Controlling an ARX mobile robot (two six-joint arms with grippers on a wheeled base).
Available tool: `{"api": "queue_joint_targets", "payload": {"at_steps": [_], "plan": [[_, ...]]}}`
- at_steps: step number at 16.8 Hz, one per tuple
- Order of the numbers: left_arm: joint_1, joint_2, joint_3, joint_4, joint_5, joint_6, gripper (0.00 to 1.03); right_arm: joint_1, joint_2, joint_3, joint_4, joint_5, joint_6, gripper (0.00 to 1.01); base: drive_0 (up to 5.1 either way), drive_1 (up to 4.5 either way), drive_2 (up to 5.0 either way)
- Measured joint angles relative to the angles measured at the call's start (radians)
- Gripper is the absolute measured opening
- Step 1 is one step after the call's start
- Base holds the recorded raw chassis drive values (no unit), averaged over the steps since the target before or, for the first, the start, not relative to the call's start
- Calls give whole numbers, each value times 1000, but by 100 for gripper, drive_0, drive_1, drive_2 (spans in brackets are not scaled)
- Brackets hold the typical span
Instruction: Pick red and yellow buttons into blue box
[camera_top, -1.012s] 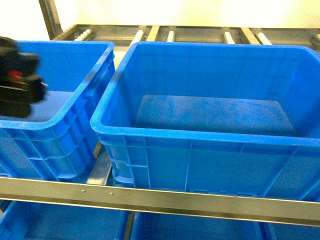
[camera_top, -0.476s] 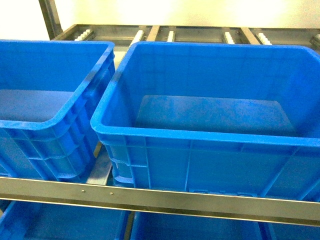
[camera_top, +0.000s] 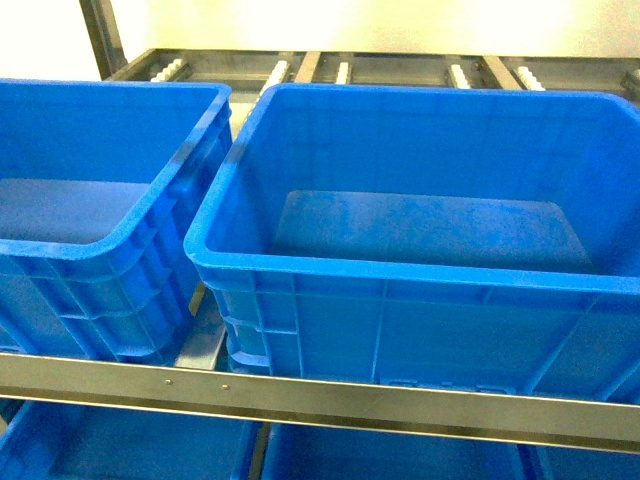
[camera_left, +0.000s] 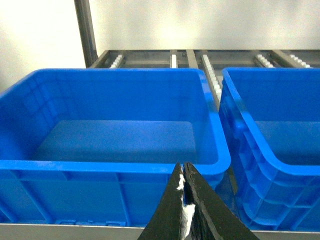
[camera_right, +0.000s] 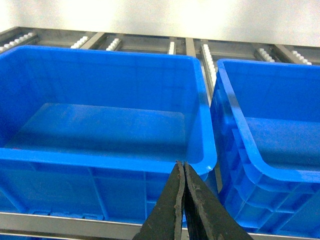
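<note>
The red and yellow buttons are out of view in every frame. Two blue boxes stand side by side on the shelf, a large one (camera_top: 400, 278) in the middle and another (camera_top: 100, 243) at the left; the insides that show are bare. Neither gripper appears in the head view. In the left wrist view my left gripper (camera_left: 183, 166) is shut, its tip before the front rim of the left box (camera_left: 100, 166). In the right wrist view my right gripper (camera_right: 183, 164) is shut in front of a blue box (camera_right: 100, 159), with nothing between its fingers.
A metal rail (camera_top: 400, 405) runs along the shelf's front edge. Roller tracks (camera_top: 340, 70) lie behind the boxes. More blue boxes (camera_top: 120, 445) sit on the level below. Another blue box (camera_right: 280, 182) stands right of my right gripper. A narrow gap separates neighbouring boxes.
One second ago a blurred black gripper with a red spot hung over the left box at the left edge of the head view; it has since left that view.
</note>
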Motion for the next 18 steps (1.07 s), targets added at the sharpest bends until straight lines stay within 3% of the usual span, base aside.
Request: {"api": "queue_joint_targets", "payload": {"at_steps": [11, 18], "plan": [[0, -294, 0, -283, 0, 0, 2, 0, -327, 0, -303, 0, 0, 2, 0, 0, 0], [0, -344, 0, -337, 0, 0, 2, 0, -378, 0, -356, 0, 0, 2, 0, 0, 0]]}}
